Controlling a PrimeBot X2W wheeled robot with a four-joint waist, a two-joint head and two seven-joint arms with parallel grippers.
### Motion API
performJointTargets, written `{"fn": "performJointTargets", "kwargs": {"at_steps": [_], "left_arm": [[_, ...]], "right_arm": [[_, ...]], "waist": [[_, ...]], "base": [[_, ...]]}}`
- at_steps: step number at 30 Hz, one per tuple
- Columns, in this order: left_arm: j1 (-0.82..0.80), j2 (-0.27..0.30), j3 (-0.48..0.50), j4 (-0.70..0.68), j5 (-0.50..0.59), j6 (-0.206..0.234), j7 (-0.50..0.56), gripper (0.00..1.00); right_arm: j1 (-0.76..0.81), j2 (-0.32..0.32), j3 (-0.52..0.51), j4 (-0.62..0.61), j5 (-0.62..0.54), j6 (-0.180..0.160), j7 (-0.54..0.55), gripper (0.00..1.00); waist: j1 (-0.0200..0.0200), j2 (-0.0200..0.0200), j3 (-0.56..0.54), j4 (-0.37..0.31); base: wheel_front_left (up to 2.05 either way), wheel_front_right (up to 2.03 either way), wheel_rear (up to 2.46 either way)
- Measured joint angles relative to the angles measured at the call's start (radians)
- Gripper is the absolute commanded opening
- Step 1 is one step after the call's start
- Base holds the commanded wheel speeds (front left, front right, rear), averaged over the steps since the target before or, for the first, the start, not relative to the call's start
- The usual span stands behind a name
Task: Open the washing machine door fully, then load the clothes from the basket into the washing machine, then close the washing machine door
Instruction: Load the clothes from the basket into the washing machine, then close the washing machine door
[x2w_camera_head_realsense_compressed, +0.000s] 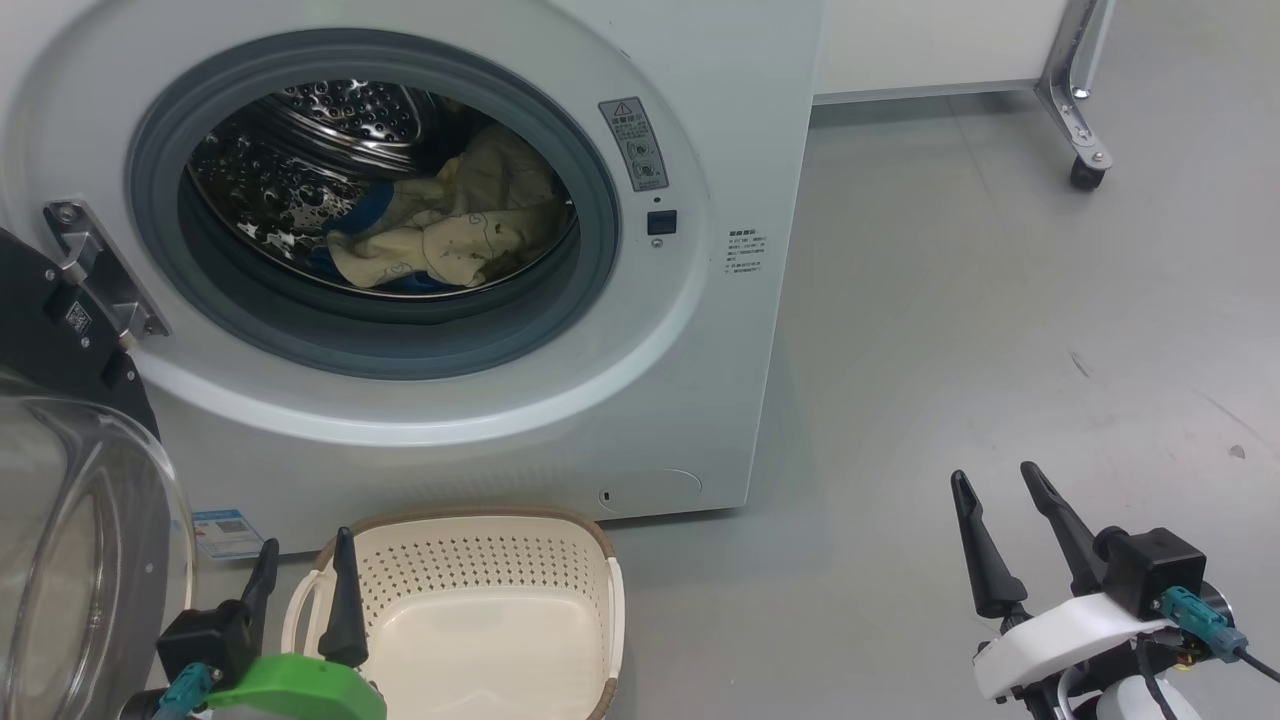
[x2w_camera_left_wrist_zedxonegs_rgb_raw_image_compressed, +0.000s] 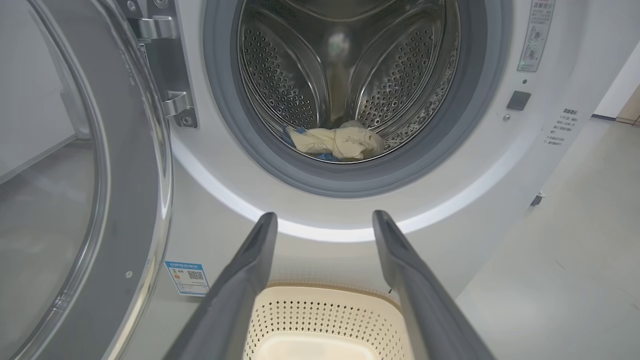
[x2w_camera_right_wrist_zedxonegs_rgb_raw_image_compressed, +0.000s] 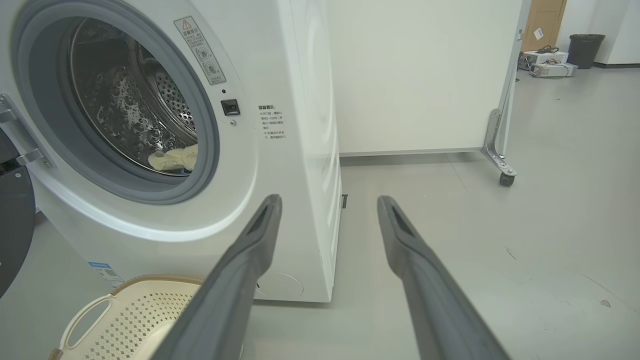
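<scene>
Since the clothes (x2w_camera_head_realsense_compressed: 470, 225) lie in the drum (x2w_camera_head_realsense_compressed: 330, 130) of the washing machine (x2w_camera_head_realsense_compressed: 700, 400) and the basket (x2w_camera_head_realsense_compressed: 480, 560) sits empty on the floor (x2w_camera_head_realsense_compressed: 950, 300) just in front of it, shutting the door (x2w_camera_head_realsense_compressed: 70, 520) looks like the one step left, and that is where trouble could come. The door hangs wide open on its hinge (x2w_camera_head_realsense_compressed: 100, 270) at the left, its glass bulge close beside the left gripper (x2w_camera_head_realsense_compressed: 305, 545), whose fingers are spread and hold nothing. A careless push could slide off the slick glass, or the swinging door could knock the basket's near handle (x2w_camera_head_realsense_compressed: 297, 600). The right gripper (x2w_camera_head_realsense_compressed: 995, 478), likewise spread and empty, hangs over bare floor, well apart. The cloth rests near the grey seal (x2w_camera_head_realsense_compressed: 400, 350), so a stray fold might get pinched and stop the latch.
</scene>
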Motion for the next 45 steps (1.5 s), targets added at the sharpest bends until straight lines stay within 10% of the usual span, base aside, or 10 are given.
{"fn": "performJointTargets", "kwargs": {"at_steps": [45], "left_arm": [[0.023,0.000,-0.016,-0.030,0.006,0.005,0.000,1.00]], "right_arm": [[0.000,-0.008,0.002,-0.003,0.003,0.000,0.000,1.00]], "waist": [[0.0000,0.0000,0.010,0.014]], "base": [[-0.31,0.55,-0.24]]}}
